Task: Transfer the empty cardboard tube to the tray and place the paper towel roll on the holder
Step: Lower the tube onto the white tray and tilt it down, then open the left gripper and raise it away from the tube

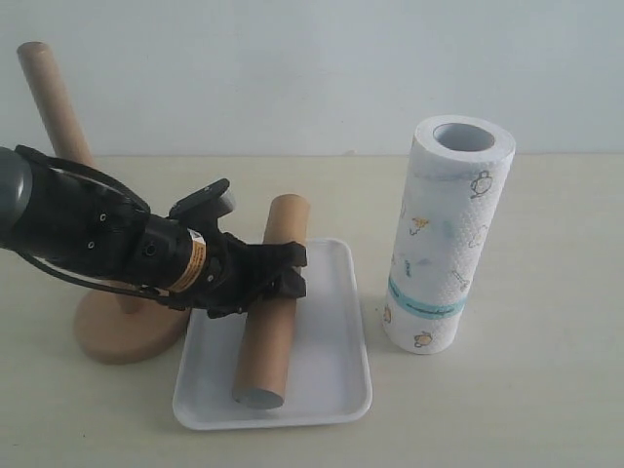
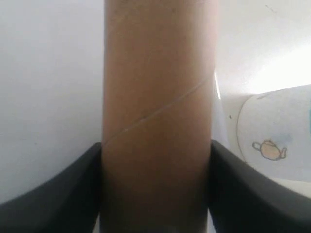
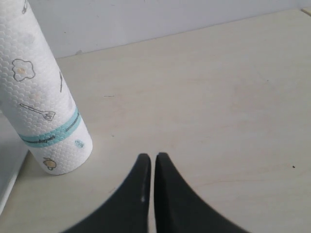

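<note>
Cardboard tube [image 1: 265, 356] is seen lying in the tray [image 1: 336, 341], its long axis running from the near rim to the far rim at a slight slant, with the far end reaching past the far rim. It is clamped at mid-length by the left gripper [image 1: 291, 271], one finger pressed against each side. The paper towel roll [image 1: 444, 244] is stood upright on the table [image 1: 536, 390], just right of the tray, with its teal band low. The right gripper [image 3: 153, 170] is held closed on nothing beside the roll.
</note>
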